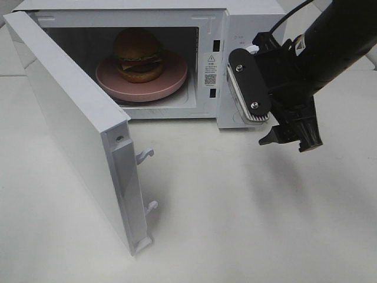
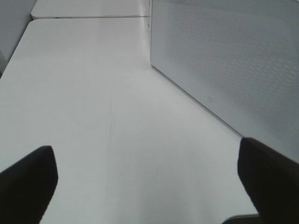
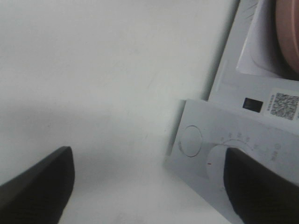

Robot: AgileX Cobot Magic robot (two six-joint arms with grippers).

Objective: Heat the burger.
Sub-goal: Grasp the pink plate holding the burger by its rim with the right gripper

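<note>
The burger (image 1: 138, 54) sat on a pink plate (image 1: 177, 79) inside the open microwave (image 1: 247, 23), toward 11 o'clock in the high view. The door (image 1: 65, 112) was swung out toward 8 o'clock. The right gripper (image 3: 149, 186) hung released and empty at 3 o'clock, just in front of the control panel (image 3: 252, 135) and its dial (image 3: 217, 163). The left gripper (image 2: 147, 182) was spread wide, grasping nothing, over the desk (image 2: 93, 93) beside a perforated white panel (image 2: 233, 60).

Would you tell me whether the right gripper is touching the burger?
Apart. The exterior high view shows the right gripper outside the microwave, while the burger sits on the plate inside.
</note>
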